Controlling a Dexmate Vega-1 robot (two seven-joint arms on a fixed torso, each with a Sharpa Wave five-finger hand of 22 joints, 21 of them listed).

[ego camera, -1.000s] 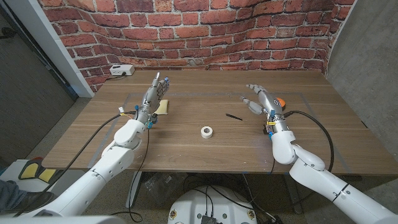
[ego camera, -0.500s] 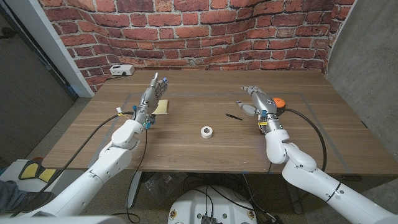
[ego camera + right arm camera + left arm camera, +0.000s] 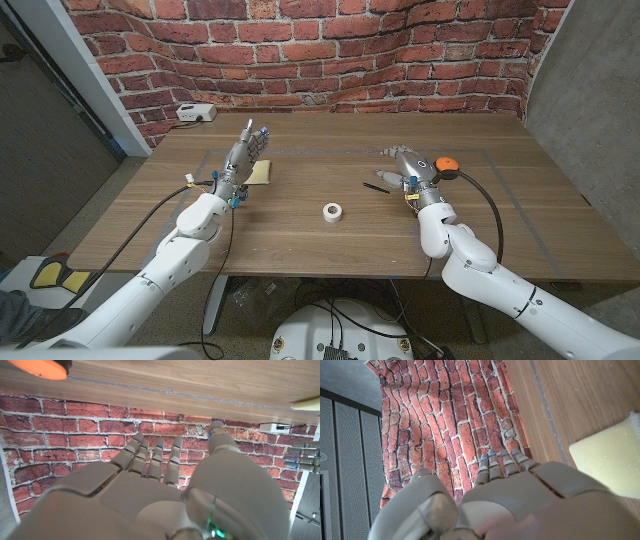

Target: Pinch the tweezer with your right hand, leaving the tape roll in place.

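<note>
The brick wall (image 3: 300,60) backs the wooden table (image 3: 300,240). On the table's right half the right hand (image 3: 408,167) is raised with fingers spread, gripping nothing. The left hand (image 3: 244,155) stands over the left half, fingers apart and empty, just beside a yellow sponge (image 3: 262,173). The white tape roll (image 3: 333,211) lies near the table's middle, well apart from both hands. An orange disc (image 3: 446,165) lies just beside the right hand. The thin dark tweezer (image 3: 375,186) lies on the wood near the right hand's fingertips, between that hand and the tape roll.
</note>
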